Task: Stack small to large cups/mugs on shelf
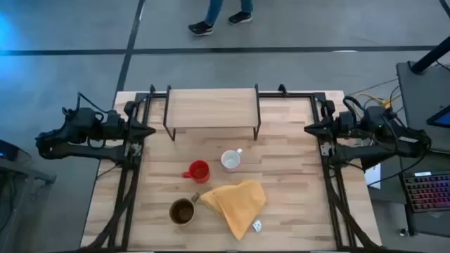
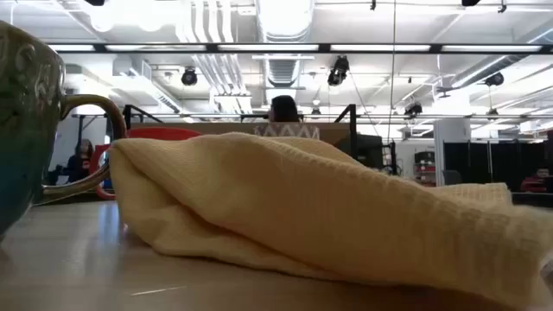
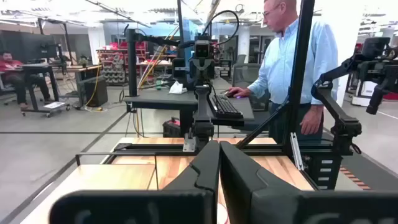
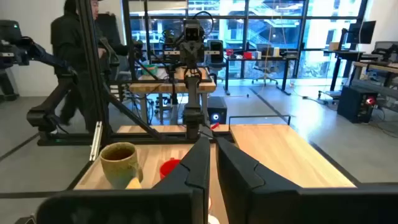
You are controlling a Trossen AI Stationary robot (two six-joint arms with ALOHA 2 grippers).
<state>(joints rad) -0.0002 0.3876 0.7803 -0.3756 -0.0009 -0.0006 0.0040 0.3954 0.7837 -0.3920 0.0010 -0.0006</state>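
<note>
The light-wood shelf (image 1: 211, 107) on black legs stands at the table's far middle, with nothing on it. The red mug (image 1: 198, 171) and the white mug (image 1: 230, 159) stand on the table in front of it. The olive-brown mug (image 1: 183, 211) stands nearer, its handle touching the yellow-orange cloth (image 1: 235, 204). It fills the low view's left edge (image 2: 26, 121), and the right wrist view shows it (image 4: 118, 163) beside the red mug (image 4: 169, 168). My left gripper (image 1: 149, 131) is shut at the table's left edge. My right gripper (image 1: 308, 128) is shut at the right edge. Both are empty.
The crumpled cloth lies at the table's near middle and hides most of the low view (image 2: 302, 207). Black frame rails (image 1: 130, 190) run along both side edges. A person (image 3: 286, 62) stands at a desk beyond the table's right side. Another person's feet (image 1: 218, 21) are past the far edge.
</note>
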